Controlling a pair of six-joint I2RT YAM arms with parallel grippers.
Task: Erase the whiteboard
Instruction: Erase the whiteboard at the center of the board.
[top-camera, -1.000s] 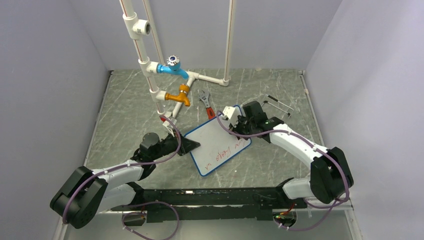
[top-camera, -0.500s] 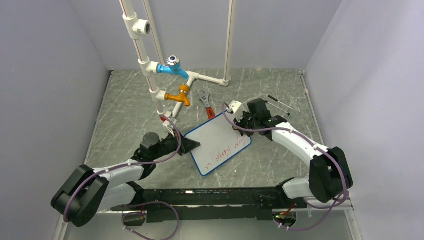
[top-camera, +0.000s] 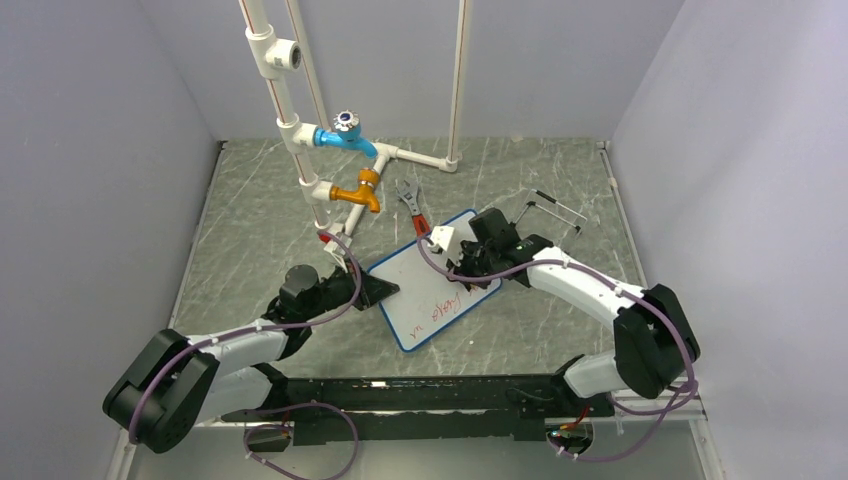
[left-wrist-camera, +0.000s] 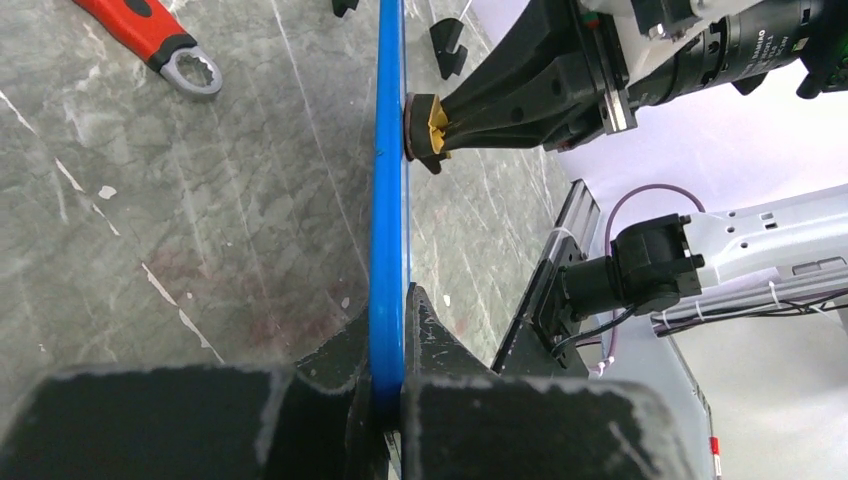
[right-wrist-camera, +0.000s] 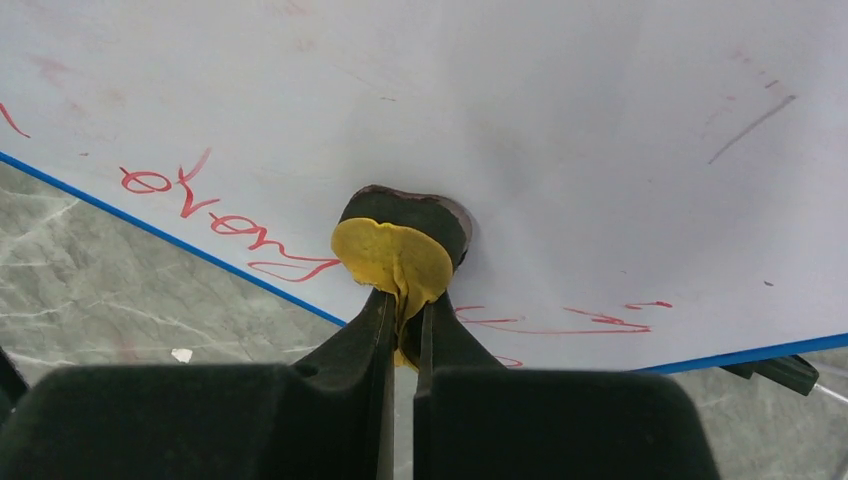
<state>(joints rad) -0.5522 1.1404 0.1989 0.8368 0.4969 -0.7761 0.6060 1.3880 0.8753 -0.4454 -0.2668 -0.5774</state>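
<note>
The whiteboard (top-camera: 425, 280) is a small white board with a blue frame and red handwriting along its near right side. My left gripper (top-camera: 385, 290) is shut on its left edge; the left wrist view shows the blue frame (left-wrist-camera: 387, 200) edge-on between the jaws. My right gripper (top-camera: 460, 268) is shut on a yellow and black eraser pad (right-wrist-camera: 400, 250) and presses it against the white face (right-wrist-camera: 560, 120). Red writing (right-wrist-camera: 215, 215) shows left and right of the pad. The pad also shows in the left wrist view (left-wrist-camera: 430, 130).
A red-handled wrench (top-camera: 412, 207) lies just behind the board, also in the left wrist view (left-wrist-camera: 150, 40). A white pipe stand with a blue valve (top-camera: 345, 133) and an orange tap (top-camera: 358, 192) stands at back left. Thin metal rods (top-camera: 555, 208) lie at back right.
My right gripper has moved left and towards me across the board with the pad, only a short way. The left gripper and board stayed still.
</note>
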